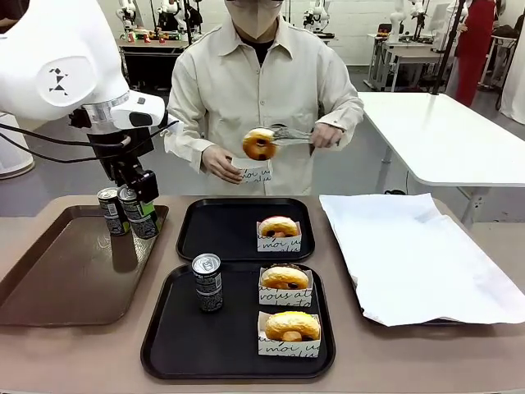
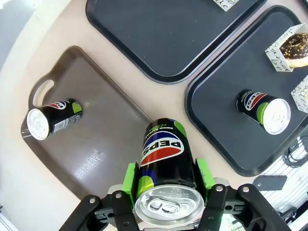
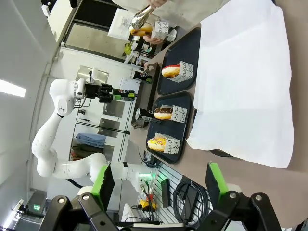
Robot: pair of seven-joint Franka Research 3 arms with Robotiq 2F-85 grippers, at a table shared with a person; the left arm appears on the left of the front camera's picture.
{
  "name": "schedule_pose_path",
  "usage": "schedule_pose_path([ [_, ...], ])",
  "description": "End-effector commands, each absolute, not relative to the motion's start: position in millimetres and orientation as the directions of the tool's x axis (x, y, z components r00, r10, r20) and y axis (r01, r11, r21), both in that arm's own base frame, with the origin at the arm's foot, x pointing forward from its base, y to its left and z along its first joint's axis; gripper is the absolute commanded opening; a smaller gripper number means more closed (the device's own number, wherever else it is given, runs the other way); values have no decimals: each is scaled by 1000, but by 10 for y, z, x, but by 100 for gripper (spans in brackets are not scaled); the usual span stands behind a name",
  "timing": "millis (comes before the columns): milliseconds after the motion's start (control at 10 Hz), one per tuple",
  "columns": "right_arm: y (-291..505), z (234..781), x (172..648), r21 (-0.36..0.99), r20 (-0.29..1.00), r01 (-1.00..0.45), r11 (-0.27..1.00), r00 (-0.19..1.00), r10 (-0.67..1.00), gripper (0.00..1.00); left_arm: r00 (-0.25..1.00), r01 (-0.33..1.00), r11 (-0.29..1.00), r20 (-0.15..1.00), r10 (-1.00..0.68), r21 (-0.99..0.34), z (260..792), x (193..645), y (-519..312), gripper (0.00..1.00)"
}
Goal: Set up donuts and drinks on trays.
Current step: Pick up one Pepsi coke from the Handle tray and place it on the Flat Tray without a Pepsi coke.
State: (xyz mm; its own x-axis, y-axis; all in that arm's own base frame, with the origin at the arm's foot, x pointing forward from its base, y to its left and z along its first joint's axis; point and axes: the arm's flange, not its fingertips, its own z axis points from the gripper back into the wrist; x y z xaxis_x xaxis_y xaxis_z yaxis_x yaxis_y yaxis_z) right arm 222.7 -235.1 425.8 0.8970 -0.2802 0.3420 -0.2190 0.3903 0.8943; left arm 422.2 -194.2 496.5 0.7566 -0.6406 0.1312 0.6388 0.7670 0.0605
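The can (image 2: 164, 163) held between the left arm's jaws reads "PEPSI" in dark capitals on its round red-and-blue logo, with small print above it too fine to make out. From the front, black script runs across the white paper holders: "moi u" on the one (image 1: 279, 240) in the far black tray, "vous at" on the middle one (image 1: 285, 294) and "moi u" again on the nearest one (image 1: 289, 345). The other cans' logos face away or are too small to read.
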Motion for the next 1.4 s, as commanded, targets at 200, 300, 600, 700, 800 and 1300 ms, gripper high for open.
schedule_pose_path([
  [200, -2352, 4271, 2252, 893, 367, -247, 376, 884, -291, 100, 771, 621, 784, 164, -615, 15, 5057, 4810, -2174, 59],
  [300, -2352, 4271, 2252, 893, 367, -247, 376, 884, -291, 100, 778, 617, 787, 150, -610, -1, 5068, 4959, -2240, 59],
  [600, -2352, 4271, 2252, 893, 367, -247, 376, 884, -291, 100, 815, 573, 820, 112, -569, -4, 4936, 5326, -2397, 59],
  [700, -2352, 4271, 2252, 893, 367, -247, 376, 884, -291, 100, 817, 577, 814, 51, -575, -61, 4876, 5383, -2412, 59],
  [800, -2352, 4271, 2252, 893, 367, -247, 376, 884, -291, 100, 807, 590, 805, 24, -590, -64, 4896, 5265, -2358, 59],
  [1300, -2352, 4271, 2252, 893, 367, -247, 376, 884, -291, 100, 591, 806, 592, -47, -805, -5, 5107, 3918, -1871, 59],
])
